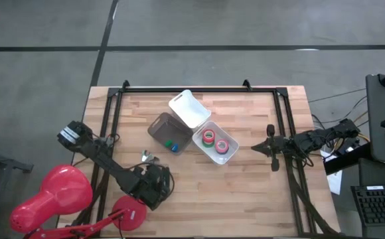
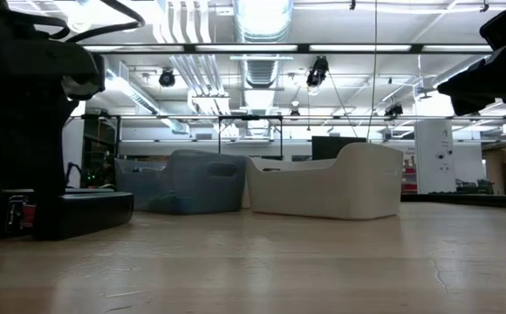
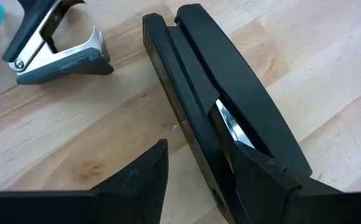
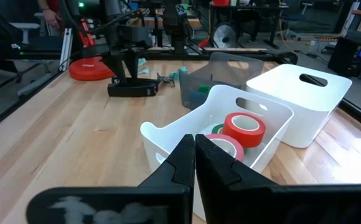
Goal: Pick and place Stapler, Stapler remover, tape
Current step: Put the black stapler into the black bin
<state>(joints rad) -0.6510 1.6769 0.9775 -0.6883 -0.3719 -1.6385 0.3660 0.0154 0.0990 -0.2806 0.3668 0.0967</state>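
Light wood desk [image 1: 245, 192] in an open workshop with ceiling ducts. Left gripper [image 1: 154, 184] near front-left edge, fingers spread around stapler [image 3: 224, 118] lying flat, staple remover [image 3: 56, 50] beside. Right gripper [image 4: 195, 163] pinched closed, empty, near right edge; tape [image 4: 244, 129] in white bin [image 4: 168, 140] mid-desk.

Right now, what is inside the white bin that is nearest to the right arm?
The white bin holds tape rolls: a red one beside an orange-pink one, and a green one mostly covered beneath the red one. Whatever lies below the rolls is covered. The right gripper waits nearby, fingers together.
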